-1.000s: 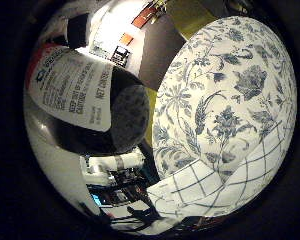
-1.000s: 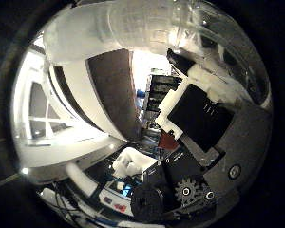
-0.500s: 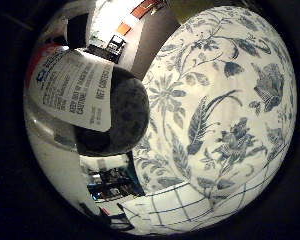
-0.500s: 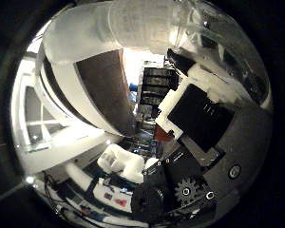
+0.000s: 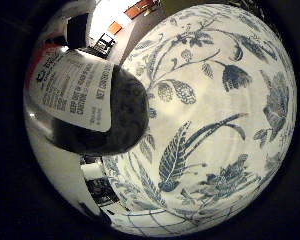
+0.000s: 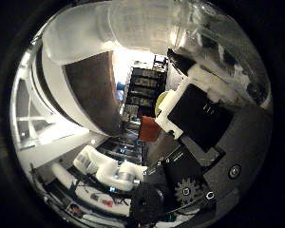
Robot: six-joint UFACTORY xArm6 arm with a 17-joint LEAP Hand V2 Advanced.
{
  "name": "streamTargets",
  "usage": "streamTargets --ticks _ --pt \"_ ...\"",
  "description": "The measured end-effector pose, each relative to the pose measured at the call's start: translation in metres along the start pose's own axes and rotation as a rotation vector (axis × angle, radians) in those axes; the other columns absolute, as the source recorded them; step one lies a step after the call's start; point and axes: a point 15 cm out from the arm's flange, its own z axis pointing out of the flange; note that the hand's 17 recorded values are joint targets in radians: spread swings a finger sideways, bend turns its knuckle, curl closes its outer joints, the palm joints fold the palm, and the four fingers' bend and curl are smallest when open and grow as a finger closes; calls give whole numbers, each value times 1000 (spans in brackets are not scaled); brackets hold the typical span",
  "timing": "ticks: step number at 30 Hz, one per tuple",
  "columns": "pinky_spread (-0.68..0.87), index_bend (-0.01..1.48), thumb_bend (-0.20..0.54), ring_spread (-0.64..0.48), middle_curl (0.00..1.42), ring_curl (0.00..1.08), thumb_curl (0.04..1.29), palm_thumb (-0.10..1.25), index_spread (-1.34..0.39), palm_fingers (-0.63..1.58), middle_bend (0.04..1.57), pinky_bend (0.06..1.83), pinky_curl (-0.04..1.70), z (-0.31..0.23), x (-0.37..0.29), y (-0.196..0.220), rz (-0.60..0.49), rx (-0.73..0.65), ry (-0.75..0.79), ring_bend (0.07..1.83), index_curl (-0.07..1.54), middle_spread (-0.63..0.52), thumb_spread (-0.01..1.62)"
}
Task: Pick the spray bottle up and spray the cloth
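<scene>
Cloth (image 5: pixel 215 125) fills the palm's view beside the spray bottle (image 5: pixel 85 100) gripped by the robot hand (image 6: pixel 199 118).

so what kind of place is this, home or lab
Probably a lab or workshop, indoors. Dark shelving racks stand in the background, another white robot arm lies nearby, and a floral cloth fills the view beside the held spray bottle.

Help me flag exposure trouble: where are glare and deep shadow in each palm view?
Little finger side palm view: the floral cloth is evenly lit, the spray bottle dark around its bright label. Thumb side palm view: the room behind glares white, the hand is in shadow.
</scene>
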Motion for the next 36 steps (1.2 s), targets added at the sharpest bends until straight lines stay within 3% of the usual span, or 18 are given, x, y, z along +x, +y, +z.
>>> streamTargets --ticks 8,14,17,20,23,29,36 --pt "-218 1156 -16 -147 559 567 821 1008 -171 1218 1339 997 1210 6 -1 -7 -1 30 -28 1445 693 -57 937" --pt "-258 996 -38 -137 534 536 798 910 -160 1173 1256 975 1078 -24 -3 -22 -11 122 -51 1403 661 -42 828" --pt "-336 637 -38 -137 514 496 765 865 -206 1011 1135 1033 956 -37 -8 -25 -39 135 -40 1308 617 -54 703" --pt "-403 358 -30 -145 496 494 734 870 -241 823 1011 1077 887 -39 -11 -22 -43 123 -48 1304 584 -67 721" --pt "-435 246 -26 -144 479 478 693 872 -288 709 908 1029 824 -37 -14 -14 -33 95 -74 1263 561 -76 794" --pt "-337 226 -24 -162 474 442 620 849 -351 474 844 852 770 -33 -7 1 -20 37 -71 1134 563 -70 939" --pt "-80 275 -22 -141 472 414 574 831 -339 320 811 679 745 -35 -10 0 -16 40 -69 1023 544 -52 1005"
